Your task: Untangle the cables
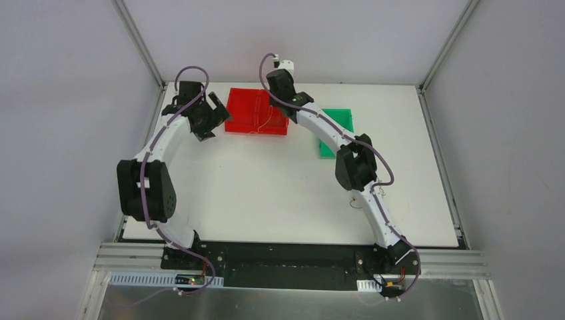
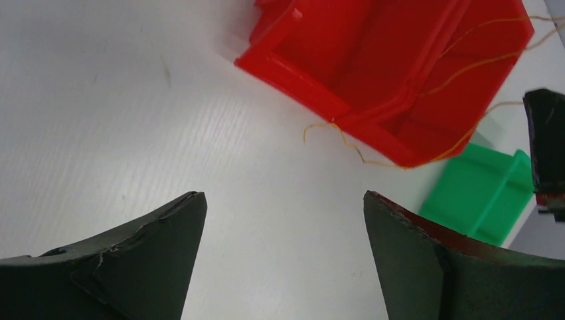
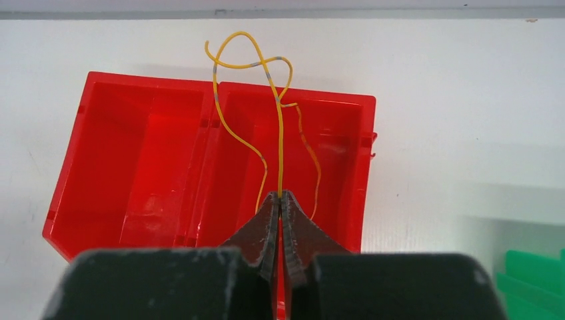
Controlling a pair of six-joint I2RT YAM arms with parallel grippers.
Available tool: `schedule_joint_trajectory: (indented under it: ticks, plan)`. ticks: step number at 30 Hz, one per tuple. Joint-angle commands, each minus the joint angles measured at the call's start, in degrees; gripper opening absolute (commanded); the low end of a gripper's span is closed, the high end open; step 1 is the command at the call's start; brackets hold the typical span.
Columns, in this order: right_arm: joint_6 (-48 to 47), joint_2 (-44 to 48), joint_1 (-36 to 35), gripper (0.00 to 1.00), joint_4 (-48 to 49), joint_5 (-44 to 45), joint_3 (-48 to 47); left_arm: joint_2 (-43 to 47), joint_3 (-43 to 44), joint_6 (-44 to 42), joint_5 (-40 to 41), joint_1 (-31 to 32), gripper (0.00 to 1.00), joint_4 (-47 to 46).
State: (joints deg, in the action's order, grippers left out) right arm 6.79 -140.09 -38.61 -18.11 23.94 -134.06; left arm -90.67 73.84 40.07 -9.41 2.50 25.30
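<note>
The cables show as thin yellow-orange strands [image 3: 280,133]. They rise in a looped knot from my right gripper [image 3: 280,195], which is shut on one strand above the red bin [image 3: 133,153]. From above, that gripper [image 1: 278,100] hangs over the bin's right half, and a strand [image 1: 266,123] dangles to the bin's front edge. In the left wrist view the orange strands [image 2: 466,67] cross the bin [image 2: 373,53] and trail onto the table. My left gripper [image 2: 283,195] is open and holds nothing. It hovers over bare table just left of the bin [image 1: 243,110].
A green bin [image 1: 343,120] stands right of the red one, partly under the right arm, and also shows in the left wrist view [image 2: 486,193]. A small loose strand [image 1: 351,205] lies on the white table beside the right forearm. Frame posts stand at the back corners.
</note>
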Motion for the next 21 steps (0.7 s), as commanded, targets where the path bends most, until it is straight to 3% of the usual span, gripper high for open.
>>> schedule_joint_trajectory:
  ticks: [1, 6, 10, 16, 19, 20, 21]
  plan:
    - [-2.84, -0.53, 1.42, 0.0, 6.49, -2.04, 1.22, -8.22, 8.15, -4.63, 4.63, -0.66, 0.91, -0.89]
    - [-2.04, -3.36, 2.4, 0.0, -1.52, -12.68, -3.11, -18.7, 18.15, -7.11, 5.12, -0.66, 0.84, -0.52]
    - [2.27, -1.76, 3.56, 0.0, -6.49, -19.38, 0.02, -24.56, 24.04, -7.49, 4.42, -0.66, 0.78, 0.34]
    - [5.1, -2.37, 3.88, 0.0, -14.99, -21.74, -0.38, -31.26, 30.68, -8.16, 3.07, -0.66, 0.69, 1.92]
    - [5.89, 2.51, 3.89, 0.0, -11.16, -23.05, 6.92, -32.93, 32.23, -8.35, 1.32, -0.59, 0.51, 2.3]
    - [6.13, 4.13, 3.89, 0.0, -10.03, -23.11, 8.82, -33.11, 32.36, -8.41, 0.49, -0.6, 0.41, 2.35]
    - [6.19, 5.42, 3.89, 0.0, -9.68, -23.15, 9.86, -33.05, 32.17, -8.38, -0.22, -0.65, 0.24, 2.31]
